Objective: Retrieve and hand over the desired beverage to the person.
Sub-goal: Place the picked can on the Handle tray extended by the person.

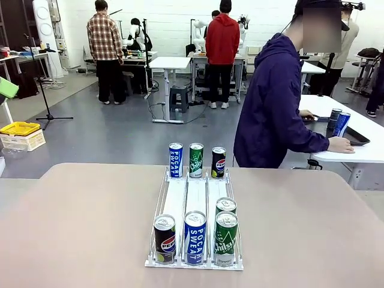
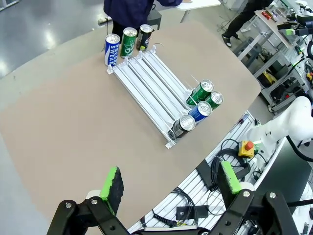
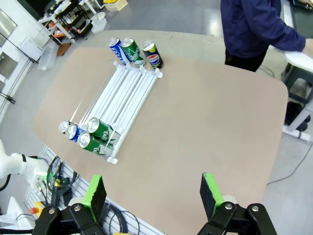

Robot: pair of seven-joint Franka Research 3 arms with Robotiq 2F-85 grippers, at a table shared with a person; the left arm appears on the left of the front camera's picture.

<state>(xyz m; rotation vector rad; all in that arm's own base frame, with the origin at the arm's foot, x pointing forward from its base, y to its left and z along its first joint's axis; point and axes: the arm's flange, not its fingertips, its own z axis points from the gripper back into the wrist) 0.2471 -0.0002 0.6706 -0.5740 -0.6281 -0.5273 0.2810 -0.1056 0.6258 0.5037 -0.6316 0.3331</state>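
I am looking across the table (image 1: 72, 228) at the person (image 1: 273, 108), who is standing at the far side near two o'clock, turned toward a side table and not yet pointing at any drink, so I cannot tell which beverage is wanted. The rack (image 1: 195, 198) is lying in the middle with its long axis running from me straight toward twelve o'clock. Three cans (image 1: 195, 160) are standing past its far end; four more are standing upright at its near end, a Pepsi (image 1: 164, 239), a Pocari (image 1: 195, 237) and a Chilsung (image 1: 225, 238) in front with a second green can (image 1: 225, 207) just behind the Chilsung.

My left gripper (image 2: 168, 188) is hanging released and empty, the near cans lying toward one o'clock in its view. My right gripper (image 3: 152, 193) is hanging likewise spread, the near cans toward eleven o'clock. Judging by this, either arm is about equally near; Pepsi favours left, Chilsung right.
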